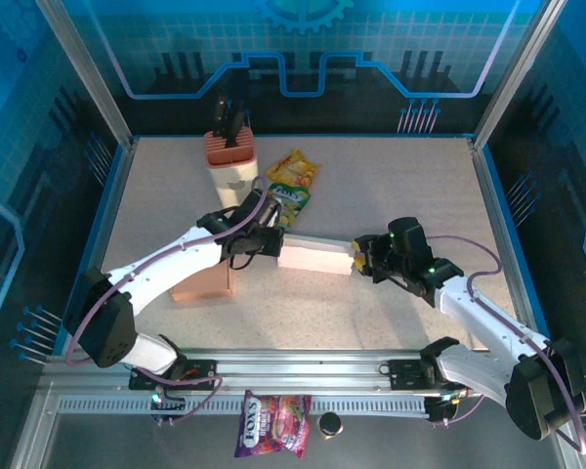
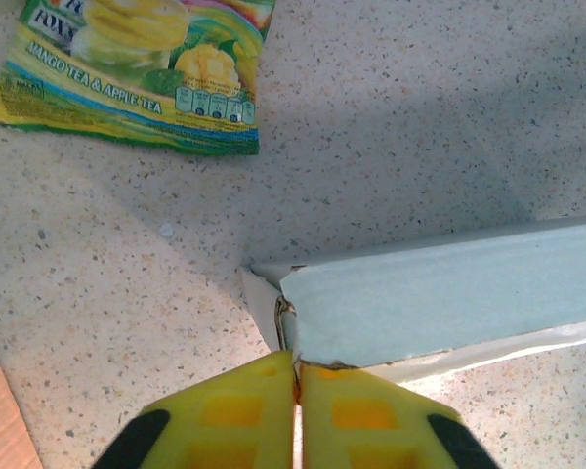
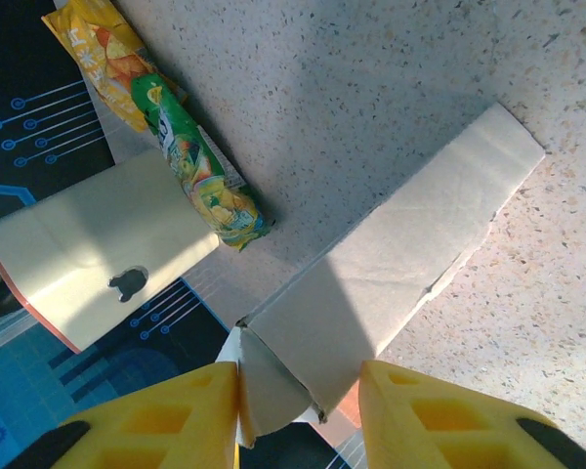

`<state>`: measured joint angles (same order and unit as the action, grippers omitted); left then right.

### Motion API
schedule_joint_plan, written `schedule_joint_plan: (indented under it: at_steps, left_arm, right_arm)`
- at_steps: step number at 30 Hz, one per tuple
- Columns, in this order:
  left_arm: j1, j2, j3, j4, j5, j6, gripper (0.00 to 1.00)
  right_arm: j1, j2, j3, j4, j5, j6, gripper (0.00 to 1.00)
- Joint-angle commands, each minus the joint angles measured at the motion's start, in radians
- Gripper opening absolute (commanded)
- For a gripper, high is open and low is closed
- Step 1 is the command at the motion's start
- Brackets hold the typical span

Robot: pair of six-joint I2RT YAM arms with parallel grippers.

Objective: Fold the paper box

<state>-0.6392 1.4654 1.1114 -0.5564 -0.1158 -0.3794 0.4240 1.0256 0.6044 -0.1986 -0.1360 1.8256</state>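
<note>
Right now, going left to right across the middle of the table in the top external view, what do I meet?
orange-brown cardboard piece → left gripper, at the box's left end → paper box → right gripper, at the box's right end

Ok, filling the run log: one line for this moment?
left gripper: shut on paper box end | right gripper: holding other end

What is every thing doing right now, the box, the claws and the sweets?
paper box: held up off the table, end flap loose
left gripper: shut on the box's end flap
right gripper: gripping the other end
yellow sweet bag: lying flat
peach holder: standing upright
</note>
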Motion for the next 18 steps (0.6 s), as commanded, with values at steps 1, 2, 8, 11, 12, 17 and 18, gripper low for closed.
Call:
schedule_joint_plan:
  at_steps: [1,2,8,11,12,17,18]
  left_arm:
    - [-0.012,0.005,-0.009,-0.078,0.028,-0.036,0.19]
    - [-0.012,-0.006,-0.009,-0.078,0.031,-0.045,0.25]
    - [-0.001,-0.097,-0.007,-0.058,0.081,-0.168,0.44]
    - [0.035,-0.14,-0.016,-0.035,0.128,-0.252,0.48]
    - [0.053,-0.147,-0.022,-0.026,0.146,-0.282,0.49]
    - [0.144,-0.124,-0.041,0.017,0.259,-0.369,0.49]
    - [0.157,-0.117,-0.049,0.04,0.28,-0.383,0.48]
  right_arm:
    - [-0.009,-0.004,-0.029,-0.033,0.006,-0.001,0.36]
    - [-0.008,-0.004,-0.031,-0.033,0.006,-0.001,0.36]
    - [-0.008,-0.001,-0.03,-0.035,0.006,-0.006,0.36]
    - [-0.008,0.001,-0.028,-0.036,0.004,-0.007,0.36]
    - [-0.009,0.001,-0.026,-0.037,0.004,-0.009,0.36]
    - [-0.008,0.005,-0.023,-0.038,0.003,-0.015,0.36]
    - [-0.009,0.007,-0.023,-0.038,0.0,-0.014,0.36]
